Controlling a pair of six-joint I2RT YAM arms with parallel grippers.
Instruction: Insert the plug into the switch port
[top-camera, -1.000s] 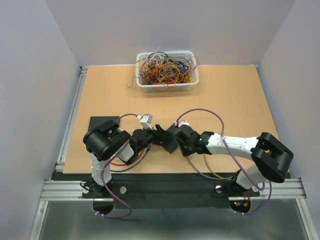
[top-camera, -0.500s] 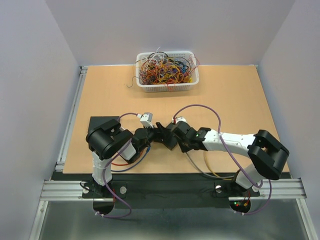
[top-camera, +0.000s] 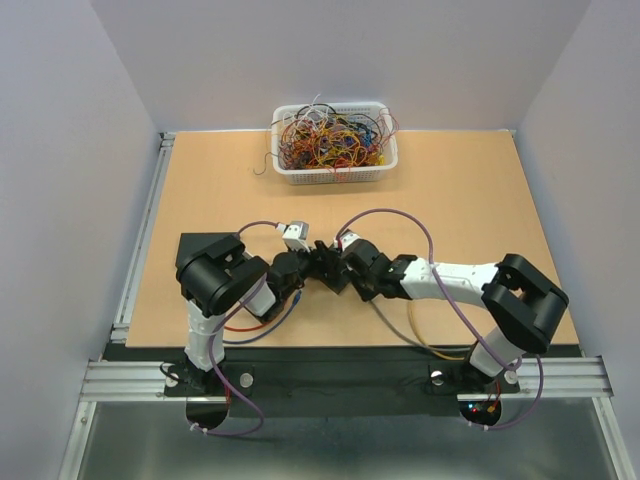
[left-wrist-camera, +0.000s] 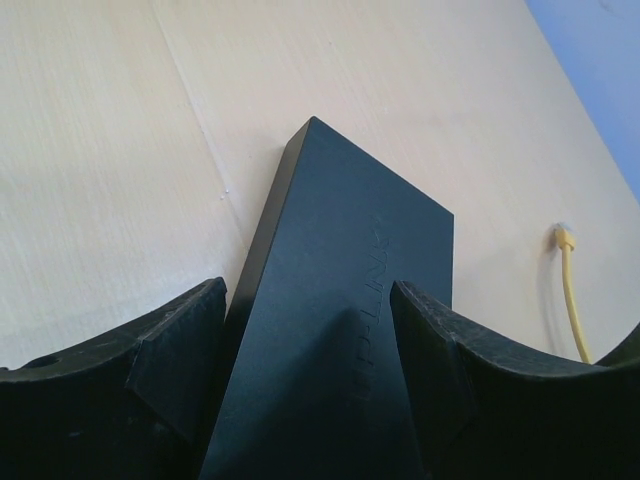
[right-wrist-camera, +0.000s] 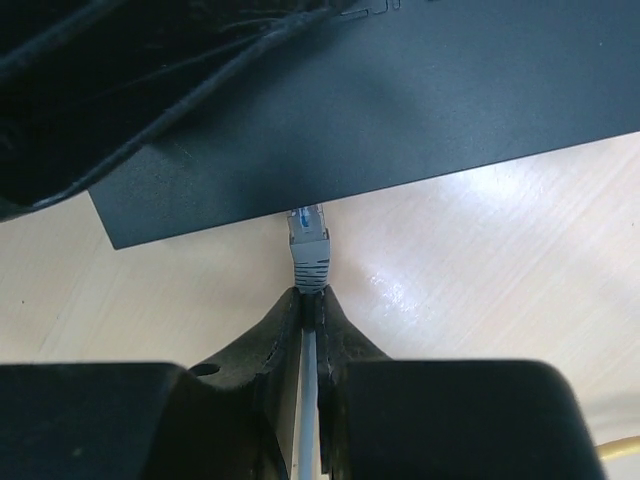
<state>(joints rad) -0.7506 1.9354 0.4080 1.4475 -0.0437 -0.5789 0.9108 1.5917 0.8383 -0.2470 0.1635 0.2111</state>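
A white basket (top-camera: 335, 176) sits at the far side of the table (top-camera: 470, 200). It is full of tangled wires (top-camera: 330, 142) in many colours. The black box (left-wrist-camera: 350, 280) is flat and dull and lies near the front middle of the table. The left end effector (left-wrist-camera: 308, 330) squeezes it from both sides. The right end effector (right-wrist-camera: 311, 300) is pinched tight just behind the grey plug (right-wrist-camera: 309, 240). The plug's clear tip touches the box's edge. The port there is too dark to see.

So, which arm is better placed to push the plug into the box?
Right: the right end effector is shut on the cable, the grey plug pointing at the black box. The left end effector only holds that box.
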